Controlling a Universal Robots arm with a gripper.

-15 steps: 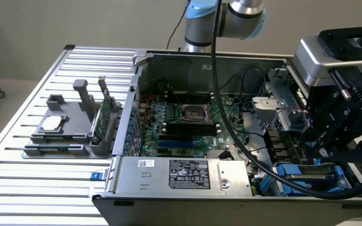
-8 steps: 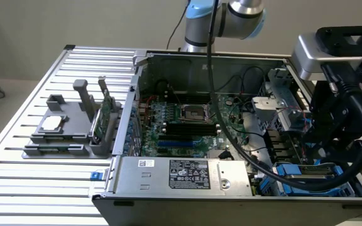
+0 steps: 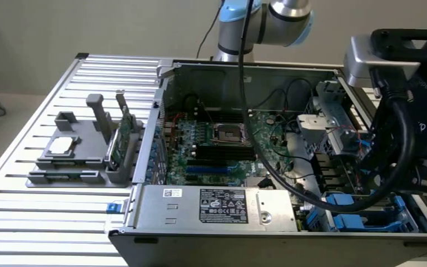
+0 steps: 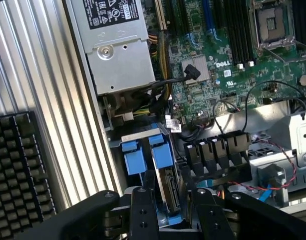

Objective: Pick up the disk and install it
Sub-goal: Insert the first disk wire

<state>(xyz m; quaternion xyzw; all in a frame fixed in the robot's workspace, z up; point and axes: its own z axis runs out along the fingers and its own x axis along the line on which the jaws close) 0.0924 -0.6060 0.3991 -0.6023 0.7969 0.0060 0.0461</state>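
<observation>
The disk [image 4: 167, 187] stands on edge in the drive bay at the corner of the open computer case, seen end-on with its connector strip facing the wrist camera. Its blue carrier rails [image 4: 160, 152] stick out beyond it, beside a second blue carrier [image 4: 132, 156]. My gripper [image 4: 172, 215] straddles the disk, with one black finger [image 4: 143, 210] on each side, part open. In the exterior view the arm's black wrist [image 3: 413, 139] hangs over that bay at the exterior view's right, above the blue carrier parts [image 3: 347, 214].
The silver power supply [image 3: 213, 206] lies beside the bay, and the green motherboard [image 3: 213, 144] lies behind it. Black cable connectors [image 4: 215, 150] and loose wires crowd the bay's other side. A grey fixture [image 3: 73, 161] holds a chip [image 3: 61, 146] and a green card [image 3: 124, 128]. A black finned block [image 4: 18, 165] lies on the slatted table.
</observation>
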